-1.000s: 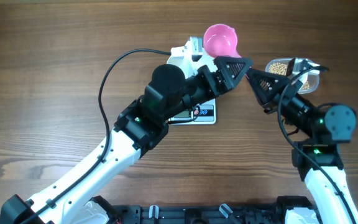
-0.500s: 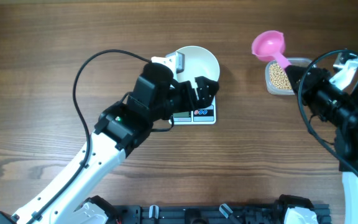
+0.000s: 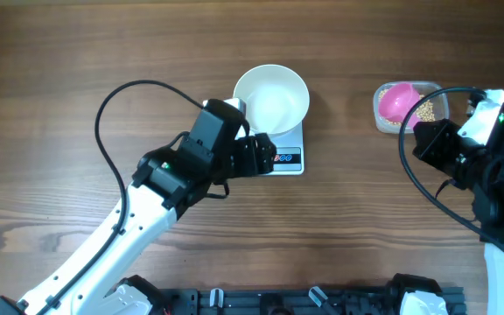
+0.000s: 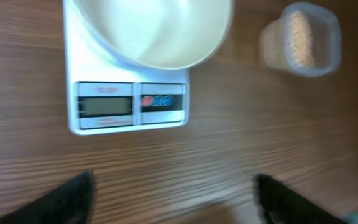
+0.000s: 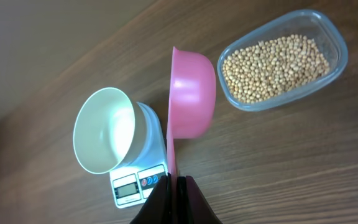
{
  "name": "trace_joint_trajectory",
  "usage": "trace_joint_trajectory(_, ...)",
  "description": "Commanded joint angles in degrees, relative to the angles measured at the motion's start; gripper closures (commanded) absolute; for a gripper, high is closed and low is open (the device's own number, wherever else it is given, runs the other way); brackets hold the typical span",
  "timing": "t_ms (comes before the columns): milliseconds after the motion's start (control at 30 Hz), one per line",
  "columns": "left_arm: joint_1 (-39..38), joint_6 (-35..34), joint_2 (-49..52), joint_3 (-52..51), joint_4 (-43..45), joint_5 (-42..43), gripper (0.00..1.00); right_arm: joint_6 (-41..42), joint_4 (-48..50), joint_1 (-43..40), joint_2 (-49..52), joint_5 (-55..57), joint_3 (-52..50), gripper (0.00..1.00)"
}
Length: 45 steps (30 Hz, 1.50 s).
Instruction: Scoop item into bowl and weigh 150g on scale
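Beans (image 5: 272, 68) sit under my scoop (image 5: 191, 93); my right pincer (image 5: 175, 182), clamped on its handle, should dip deep and lift level. My left pincer (image 4: 173, 186) hangs apart.

My two arms (image 3: 138, 232) show white shells, black joints, looping black cables (image 3: 103, 122), tiny green lights (image 3: 166, 163), black fingers (image 4: 73, 199).

Robot lab bench with kitchen props, not a real kitchen. A white-and-black left arm (image 3: 121, 241) and right arm (image 3: 501, 188) work over a wood-grain counter (image 3: 59, 105). A black rail (image 3: 261, 299) runs along its near edge and a loose black cable (image 3: 98, 131) loops above it. Props: digital scale (image 3: 289, 159), white bowl (image 3: 271, 98) on it, pink scoop (image 3: 398, 101), clear tub (image 5: 337, 59) of beans (image 5: 272, 68). Past the counter's far edge, the right wrist view shows a plain pale surface.
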Motion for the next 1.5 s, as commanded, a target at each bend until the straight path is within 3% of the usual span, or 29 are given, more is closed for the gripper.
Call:
trace_joint_trajectory(0,0.3,1.0,1.3,0.3,-0.7,-8.1,0.0,-3.2,0.3,-0.1,0.3,1.2,1.0,0.96)
trace_joint_trajectory(133,0.3,1.0,1.8,0.2,-0.8,-10.8,0.01,-3.7,1.4,-0.1,0.3,1.3,0.9,0.96)
trace_joint_trajectory(200,0.3,1.0,2.3,0.0,-0.9,-10.8,0.39,-4.7,2.4,-0.1,0.3,1.2,0.9,0.96)
trace_joint_trajectory(233,0.3,1.0,2.8,-0.2,-0.9,-10.8,0.64,-5.3,2.9,-0.1,0.3,1.3,0.9,0.96)
trace_joint_trajectory(300,0.3,1.0,4.2,-0.8,-0.9,-10.7,0.96,-6.4,4.3,-0.1,0.3,1.4,0.9,0.96)
trace_joint_trajectory(500,-0.5,1.7,9.5,-2.7,-0.9,-10.6,0.96,-15.0,5.9,-0.1,0.4,1.4,0.9,0.96)
trace_joint_trajectory(667,-1.5,11.8,15.3,-2.8,0.2,-9.6,0.96,-11.8,5.4,-0.1,0.4,1.4,0.9,0.96)
trace_joint_trajectory(833,-1.6,22.6,16.7,-2.8,7.6,5.1,0.96,-9.3,8.7,-0.1,0.4,1.5,0.9,0.96)
trace_joint_trajectory(1233,-4.0,23.3,20.2,-2.8,12.4,5.7,0.96,-9.6,10.2,-0.1,0.5,11.6,0.9,0.96)
trace_joint_trajectory(1467,-4.1,23.2,24.4,-2.8,13.2,4.9,0.96,-11.0,9.5,-0.1,0.7,12.1,0.9,0.96)
